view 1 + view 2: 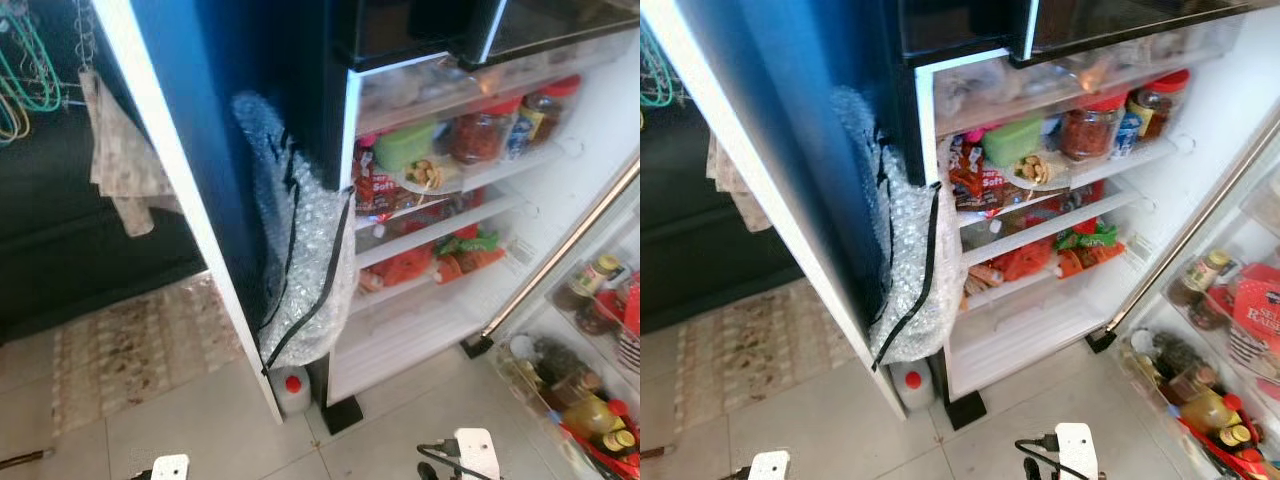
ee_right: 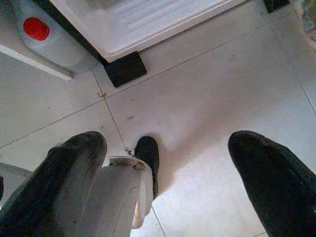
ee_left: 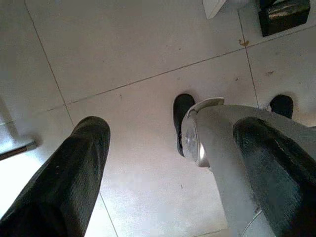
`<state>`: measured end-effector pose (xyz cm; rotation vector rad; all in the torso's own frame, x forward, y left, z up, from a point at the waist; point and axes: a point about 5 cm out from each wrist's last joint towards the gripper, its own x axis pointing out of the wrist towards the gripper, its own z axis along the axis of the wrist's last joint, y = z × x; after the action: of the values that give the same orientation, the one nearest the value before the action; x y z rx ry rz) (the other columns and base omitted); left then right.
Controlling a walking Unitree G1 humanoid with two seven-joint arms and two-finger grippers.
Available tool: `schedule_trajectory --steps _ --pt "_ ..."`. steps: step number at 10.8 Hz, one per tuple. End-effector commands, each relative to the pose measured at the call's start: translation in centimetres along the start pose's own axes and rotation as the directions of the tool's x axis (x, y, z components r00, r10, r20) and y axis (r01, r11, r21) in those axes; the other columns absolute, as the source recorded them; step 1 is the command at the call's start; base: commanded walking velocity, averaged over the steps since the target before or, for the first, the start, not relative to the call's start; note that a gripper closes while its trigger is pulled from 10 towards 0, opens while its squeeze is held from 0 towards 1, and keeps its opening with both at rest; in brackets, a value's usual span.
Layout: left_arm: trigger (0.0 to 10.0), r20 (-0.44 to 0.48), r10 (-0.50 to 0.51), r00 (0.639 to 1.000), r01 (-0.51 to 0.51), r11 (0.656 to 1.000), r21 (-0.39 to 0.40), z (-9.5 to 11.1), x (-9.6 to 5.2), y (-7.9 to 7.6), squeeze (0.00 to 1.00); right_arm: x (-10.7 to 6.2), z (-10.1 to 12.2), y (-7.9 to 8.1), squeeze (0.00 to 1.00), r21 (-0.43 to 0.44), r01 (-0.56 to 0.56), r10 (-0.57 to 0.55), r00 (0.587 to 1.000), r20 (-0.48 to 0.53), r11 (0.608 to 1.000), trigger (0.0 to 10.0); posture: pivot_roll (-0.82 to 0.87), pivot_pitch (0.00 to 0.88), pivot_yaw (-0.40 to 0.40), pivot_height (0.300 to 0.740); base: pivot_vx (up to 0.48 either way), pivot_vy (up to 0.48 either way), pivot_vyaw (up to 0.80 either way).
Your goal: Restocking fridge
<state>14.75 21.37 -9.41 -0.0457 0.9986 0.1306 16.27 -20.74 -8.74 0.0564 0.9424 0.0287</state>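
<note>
Both end effectors (image 3: 168, 163) (image 2: 168, 173) spread over floor tiles (image 3: 123, 44); fridge (image 1: 450, 230) open

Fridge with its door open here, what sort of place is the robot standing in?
Most likely a home kitchen or utility corner: an open fridge with stocked shelves, sauce bottles in its door rack, pale floor tiles, and a patterned mat by a dark doorway.
</note>
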Motion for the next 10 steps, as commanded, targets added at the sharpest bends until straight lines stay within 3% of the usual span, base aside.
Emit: schedule_trajectory --steps 1,3,10 --pt "10.0 -0.028 0.016 0.999 -0.016 1.0 0.0 -0.87 -0.23 0.62 0.0 -0.18 -0.88 0.0 0.0 0.014 0.003 -0.003 1.0 -0.03 1.0 10.0 0.08 0.079 0.039 0.74 0.0 0.0 -0.69" --pt "10.0 -0.029 0.008 1.0 -0.009 1.0 -0.011 -0.94 -0.25 0.57 0.0 -0.18 -0.85 -0.01 0.0 0.011 0.001 0.0 1.0 -0.029 1.0 10.0 0.08 0.069 0.038 0.74 -0.431 0.0 -0.67" --pt "10.0 -0.045 0.007 0.999 -0.006 1.0 0.018 -1.15 -0.25 0.41 0.0 -0.2 -0.8 -0.15 0.0 0.009 0.005 -0.004 1.0 -0.028 1.0 10.0 0.07 0.063 0.035 0.74 0.0 0.0 -0.65"
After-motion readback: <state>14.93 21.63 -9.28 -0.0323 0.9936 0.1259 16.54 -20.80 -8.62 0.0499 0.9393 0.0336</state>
